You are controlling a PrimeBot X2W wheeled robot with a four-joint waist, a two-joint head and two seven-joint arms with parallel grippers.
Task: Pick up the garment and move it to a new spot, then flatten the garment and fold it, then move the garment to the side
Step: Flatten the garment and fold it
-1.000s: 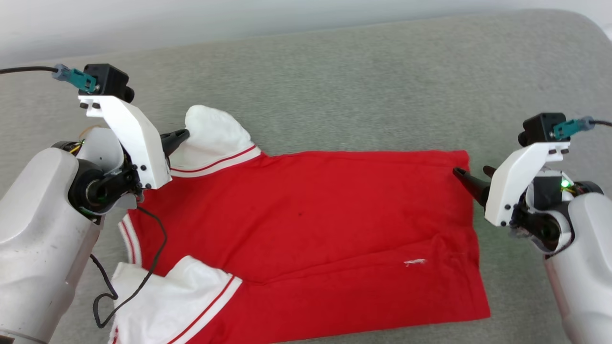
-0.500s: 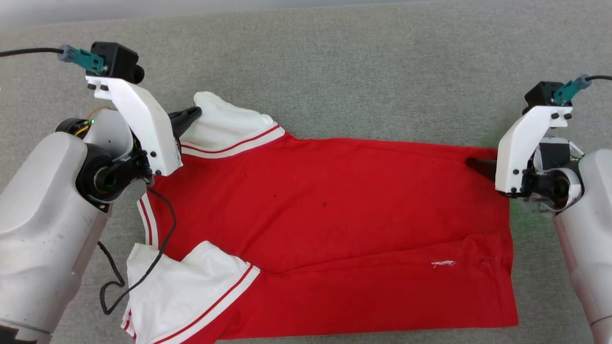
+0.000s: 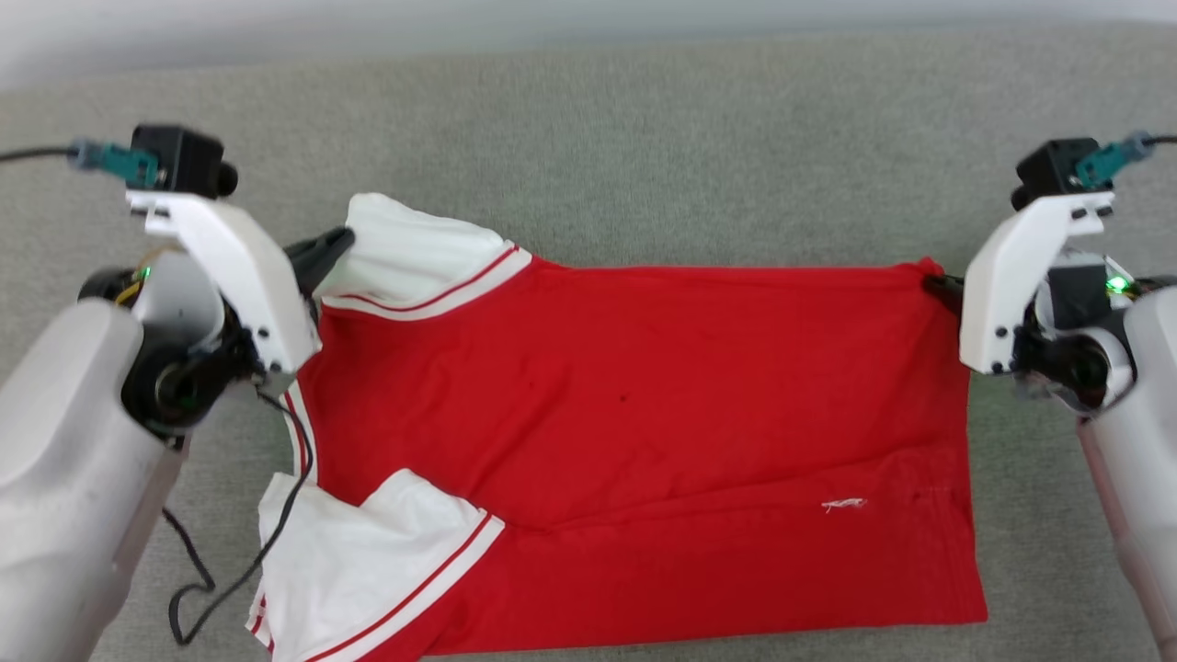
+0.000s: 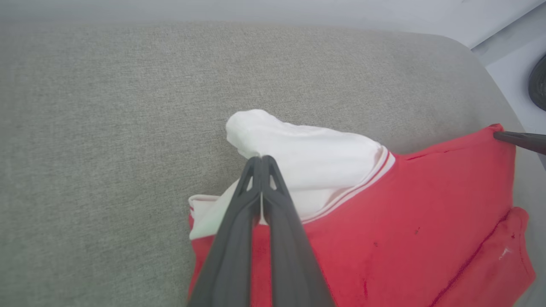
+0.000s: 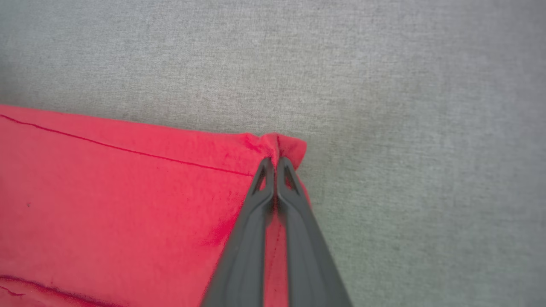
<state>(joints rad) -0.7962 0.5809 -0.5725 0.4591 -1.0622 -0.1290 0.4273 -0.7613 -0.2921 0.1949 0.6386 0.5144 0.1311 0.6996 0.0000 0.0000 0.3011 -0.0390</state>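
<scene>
the garment (image 3: 644, 414) lies spread on the grey cushion (image 3: 644, 138); the left gripper (image 4: 261, 159) is pinched tight on its white sleeve, the right gripper (image 5: 275, 161) likewise on the far hem corner, likely to stretch it flat.

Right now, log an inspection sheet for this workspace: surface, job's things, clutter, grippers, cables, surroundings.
Surface: grey fabric surface, flat.
Job's things: garment spread out lengthwise, hem at the robot's right.
Clutter: nothing seen.
Grippers: left gripper jaws shut on the far white sleeve; right gripper jaws shut on the far hem corner.
Cables: black cable hangs from the left arm across the near sleeve.
Surroundings: pale strip beyond the far edge.
</scene>
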